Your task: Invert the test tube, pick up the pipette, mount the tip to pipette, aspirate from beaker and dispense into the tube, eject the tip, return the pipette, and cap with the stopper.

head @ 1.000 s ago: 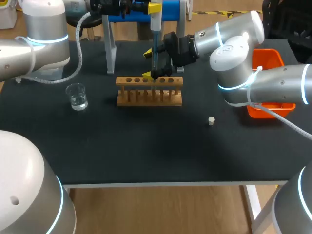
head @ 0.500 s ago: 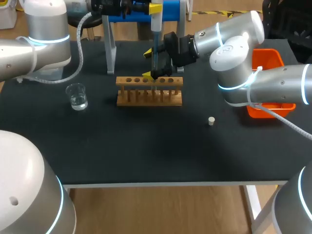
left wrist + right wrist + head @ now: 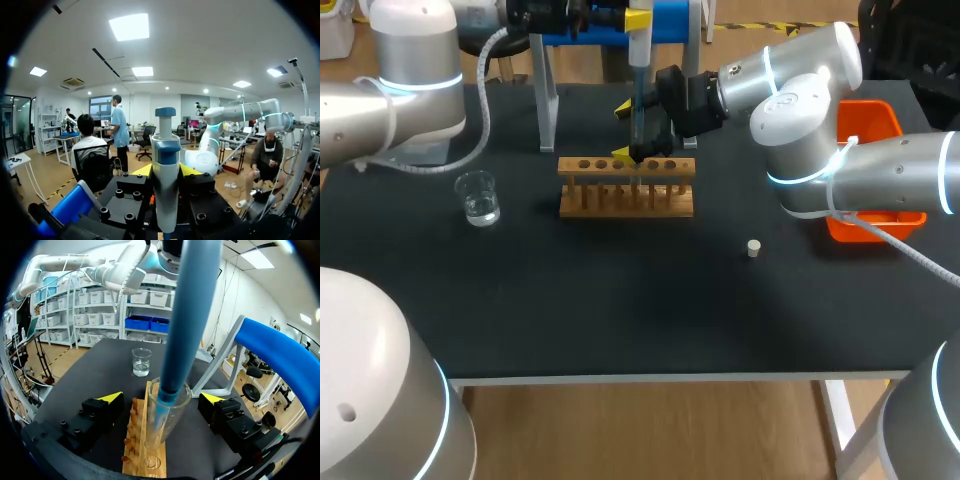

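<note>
Surface [image 3: 620,310], black and broad, is carrying a wooden test tube rack [image 3: 626,187] near its middle. My left arm [image 3: 380,105] is coming in from the left of the rack and reaching across behind it. My right arm [image 3: 820,130] is coming in from the right, with its wrist bent toward the rack's far side.

A blue stand [image 3: 670,25] is standing behind the rack, at the surface's back edge. An orange bin [image 3: 868,120] is sitting well apart to the right of the rack, partly hidden by the right arm.

The left hand [image 3: 166,171] is hanging above the rack and pinching the pipette [image 3: 166,147], one yellow tip on each side of its white and blue body. The pipette is hanging upright, and its long blue tip [image 3: 192,305] is reaching down into the mouth of the test tube [image 3: 170,417].

The test tube is standing mouth up in one of the rack's holes, right of the rack's middle. The right hand [image 3: 162,399] is sitting at the rack's far side with its fingers [image 3: 112,397] spread wide. The tube is standing between them, and neither finger is touching it.

A glass beaker [image 3: 478,197] holding some clear liquid is standing to the left of the rack, apart from it. The small pale stopper [image 3: 753,248] is lying to the right of the rack and nearer the front edge, on its own.
</note>
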`<state>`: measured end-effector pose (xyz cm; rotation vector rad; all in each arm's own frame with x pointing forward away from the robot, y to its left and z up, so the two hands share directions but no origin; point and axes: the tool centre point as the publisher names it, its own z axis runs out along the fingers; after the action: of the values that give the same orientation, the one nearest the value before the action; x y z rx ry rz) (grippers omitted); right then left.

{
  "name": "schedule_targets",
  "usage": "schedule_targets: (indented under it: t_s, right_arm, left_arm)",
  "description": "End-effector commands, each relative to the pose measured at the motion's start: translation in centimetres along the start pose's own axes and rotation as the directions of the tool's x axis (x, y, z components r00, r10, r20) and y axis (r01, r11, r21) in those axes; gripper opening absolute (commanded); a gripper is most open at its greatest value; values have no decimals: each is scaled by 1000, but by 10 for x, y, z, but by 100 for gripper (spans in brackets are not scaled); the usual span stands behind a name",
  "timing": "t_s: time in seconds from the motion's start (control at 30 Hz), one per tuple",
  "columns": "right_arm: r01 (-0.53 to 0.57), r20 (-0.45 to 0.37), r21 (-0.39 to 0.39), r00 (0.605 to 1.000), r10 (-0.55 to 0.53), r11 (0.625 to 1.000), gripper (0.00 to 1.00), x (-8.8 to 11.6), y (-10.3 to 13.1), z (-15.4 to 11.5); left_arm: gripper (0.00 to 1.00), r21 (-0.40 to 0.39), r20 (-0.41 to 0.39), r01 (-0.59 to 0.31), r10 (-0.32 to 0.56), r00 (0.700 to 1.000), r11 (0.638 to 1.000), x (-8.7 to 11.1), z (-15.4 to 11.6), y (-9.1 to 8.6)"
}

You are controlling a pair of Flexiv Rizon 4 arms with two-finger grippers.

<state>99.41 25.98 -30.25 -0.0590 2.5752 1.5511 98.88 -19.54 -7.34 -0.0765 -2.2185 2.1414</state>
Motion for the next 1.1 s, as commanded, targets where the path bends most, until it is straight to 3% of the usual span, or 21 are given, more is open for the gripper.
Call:
schedule_targets:
  t_s: [0.03,1.1]
  right_arm:
    - [0,-3,1,1000,0,1000,100,-1,0,0]
    - [-1,-9,0,1000,1,1000,100,0,1,-3]
  left_arm:
    - [0,4,-4,-1,1,1000,1000,-2,1,2]
    - [0,6,-1,7,-7,1000,1000,-3,0,5]
